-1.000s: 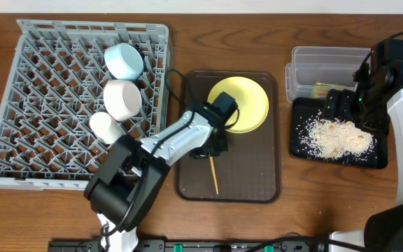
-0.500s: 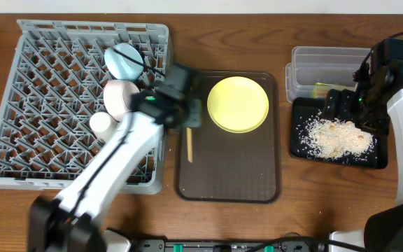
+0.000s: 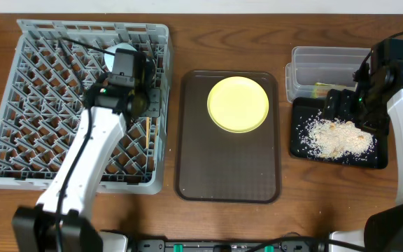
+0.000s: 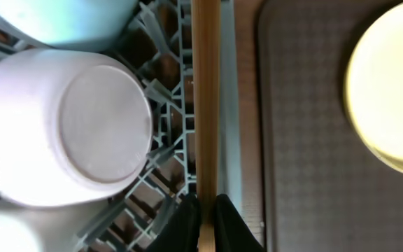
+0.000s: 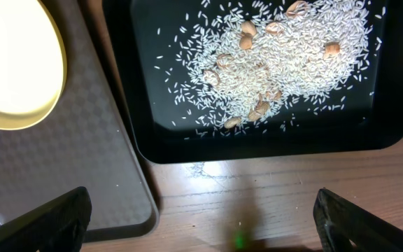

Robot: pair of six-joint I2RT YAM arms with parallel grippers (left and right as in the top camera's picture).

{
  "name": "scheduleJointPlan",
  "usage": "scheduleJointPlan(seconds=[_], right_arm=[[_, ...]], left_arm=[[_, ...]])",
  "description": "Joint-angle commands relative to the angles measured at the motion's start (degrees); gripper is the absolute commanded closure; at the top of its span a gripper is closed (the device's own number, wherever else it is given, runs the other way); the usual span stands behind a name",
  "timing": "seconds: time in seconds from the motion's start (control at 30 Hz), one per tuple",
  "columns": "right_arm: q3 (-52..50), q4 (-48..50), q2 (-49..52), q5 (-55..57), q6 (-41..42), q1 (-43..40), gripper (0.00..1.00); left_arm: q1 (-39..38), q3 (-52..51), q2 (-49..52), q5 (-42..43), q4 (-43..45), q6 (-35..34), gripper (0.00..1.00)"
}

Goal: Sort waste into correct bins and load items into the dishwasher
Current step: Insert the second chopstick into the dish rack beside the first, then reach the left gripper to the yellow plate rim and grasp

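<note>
1. Over the right edge of the rack (image 3: 19, 140), the left fingers (image 4: 185, 225) pinch narrowly on one chopstick (image 4: 205, 105). It runs along the rack's side wall, just beside the white bowl (image 4: 68, 126).
2. Lower it until its whole length sits inside the wall, then let go. A tilted stick could slip through the lattice or tip onto the brown tray (image 3: 229, 168).
3. Avoid nudging the bowl.
4. Right fingers (image 5: 54, 217) stand wide and empty by the black tray (image 5: 257, 147) of rice (image 5: 285, 42). The plate (image 3: 238, 103) sits on the brown tray.
</note>
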Motion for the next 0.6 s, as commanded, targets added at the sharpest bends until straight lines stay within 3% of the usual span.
scheduleJointPlan(seconds=[0.0,0.1,0.23,0.33,0.57], right_arm=[[0.83,0.02,-1.2,0.55,-0.83,-0.35,0.01],[0.83,0.0,-1.2,0.55,-0.83,-0.35,0.01],[0.83,0.02,-1.2,0.57,-0.83,-0.37,0.01],[0.83,0.02,-1.2,0.57,-0.83,-0.37,0.01],[0.83,0.04,-1.2,0.57,-0.83,-0.37,0.01]], left_arm=[[0.35,0.83,3.41,-0.5,0.76,2.54,0.85],[0.35,0.83,4.74,-0.48,1.86,2.49,0.83],[0.31,0.96,3.56,-0.42,2.27,2.47,0.58],[-0.31,0.96,1.49,1.86,2.23,2.47,0.48],[-6.51,4.98,-4.59,10.34,-0.02,2.23,0.43]])
